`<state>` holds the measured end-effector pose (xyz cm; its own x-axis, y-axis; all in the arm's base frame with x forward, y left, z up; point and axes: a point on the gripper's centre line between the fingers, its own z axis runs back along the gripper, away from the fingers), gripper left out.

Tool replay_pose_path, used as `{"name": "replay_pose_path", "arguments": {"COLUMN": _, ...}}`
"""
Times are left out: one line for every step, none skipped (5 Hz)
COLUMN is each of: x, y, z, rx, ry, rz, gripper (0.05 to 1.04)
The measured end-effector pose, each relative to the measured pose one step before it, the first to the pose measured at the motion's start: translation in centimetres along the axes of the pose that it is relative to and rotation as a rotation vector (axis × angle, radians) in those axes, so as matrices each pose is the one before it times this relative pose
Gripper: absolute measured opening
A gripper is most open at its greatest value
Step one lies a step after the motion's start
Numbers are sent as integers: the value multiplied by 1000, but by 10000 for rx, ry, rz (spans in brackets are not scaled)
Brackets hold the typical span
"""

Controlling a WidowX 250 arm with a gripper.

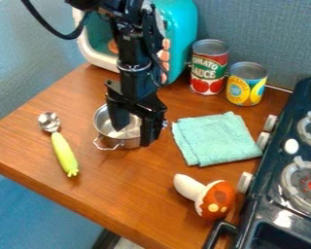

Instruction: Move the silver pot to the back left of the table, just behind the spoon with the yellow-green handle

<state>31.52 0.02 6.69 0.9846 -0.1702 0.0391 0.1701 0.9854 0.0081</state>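
Black two-finger gripper [132, 136]: open, fingers apart | small shiny metal pot [107, 129]: right under it, upright on brown wooden worktop [122, 187], between green-handled metal spoon [64, 152] and folded blue-green cloth [217, 139]; touching, cannot tell

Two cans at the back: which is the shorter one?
The yellow-labelled can, the one nearer the stove. The red-and-green-labelled can beside it is visibly taller.
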Motion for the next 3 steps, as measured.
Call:
{"name": "replay_pose_path", "arguments": {"x": -377, "y": -18, "z": -924, "rx": -54, "ry": 318, "rz": 15, "gripper": 1001}}
{"name": "replay_pose_path", "arguments": {"x": 532, "y": -32, "z": 137, "rx": -30, "ry": -285, "rz": 34, "gripper": 1001}}
{"name": "replay_pose_path", "arguments": {"x": 1018, "y": -162, "z": 1049, "rx": 749, "ry": -117, "rz": -99, "gripper": 1001}}
